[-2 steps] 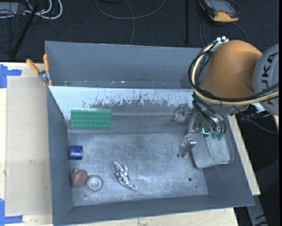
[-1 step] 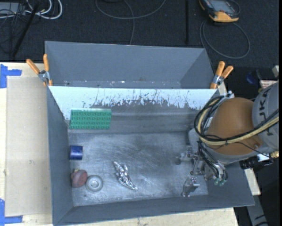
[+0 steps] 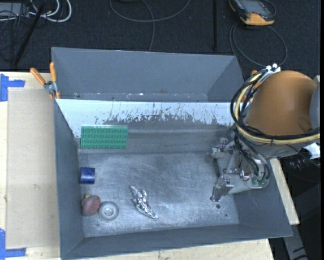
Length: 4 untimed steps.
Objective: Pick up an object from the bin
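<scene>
Grey bin (image 3: 151, 80), gripper (image 3: 216, 175) spread, empty.
Crumpled silver piece (image 3: 143, 202) well left of gripper; blue cylinder (image 3: 87, 175), green plate (image 3: 104, 137) farther left.

No words, numbers or signs can be read anywhere on the grey bin (image 3: 151, 75) or on the small things that lie in it.

The orange cover (image 3: 278, 104) and its cables (image 3: 239, 99) hide the wrist above the pincer (image 3: 220, 173) and part of the bin's (image 3: 151, 75) right wall. The crumpled silvery thing (image 3: 143, 202) and the reddish lump (image 3: 90, 205) at the bin's lower left are too small to name
</scene>
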Tool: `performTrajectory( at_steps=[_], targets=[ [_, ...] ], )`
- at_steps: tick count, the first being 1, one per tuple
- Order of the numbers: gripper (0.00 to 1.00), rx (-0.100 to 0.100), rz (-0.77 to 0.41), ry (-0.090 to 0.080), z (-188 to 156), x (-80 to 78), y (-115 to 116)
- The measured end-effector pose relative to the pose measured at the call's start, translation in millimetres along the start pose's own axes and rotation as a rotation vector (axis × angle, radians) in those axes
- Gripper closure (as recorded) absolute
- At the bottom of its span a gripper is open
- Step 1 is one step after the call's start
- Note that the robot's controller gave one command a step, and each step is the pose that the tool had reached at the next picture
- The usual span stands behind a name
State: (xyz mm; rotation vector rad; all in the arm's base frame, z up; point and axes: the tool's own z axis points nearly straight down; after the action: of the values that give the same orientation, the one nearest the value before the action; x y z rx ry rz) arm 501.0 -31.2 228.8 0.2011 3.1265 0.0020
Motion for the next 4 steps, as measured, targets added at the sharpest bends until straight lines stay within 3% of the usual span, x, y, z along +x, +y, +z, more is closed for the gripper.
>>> performTrajectory(
  at_steps=[1, 2, 3, 4],
  targets=[
    [0.00, 0.001, -0.019, 0.020, 107.5, 37.0, 79.8],
    [0.00, 0.002, -0.155, 0.008, 158.5, -4.7, 172.7],
    [0.00, 0.000, -0.152, 0.004, 156.9, -2.0, 100.7],
    [0.00, -0.001, -0.262, 0.010, 148.0, 14.2, 154.5]
  ],
)
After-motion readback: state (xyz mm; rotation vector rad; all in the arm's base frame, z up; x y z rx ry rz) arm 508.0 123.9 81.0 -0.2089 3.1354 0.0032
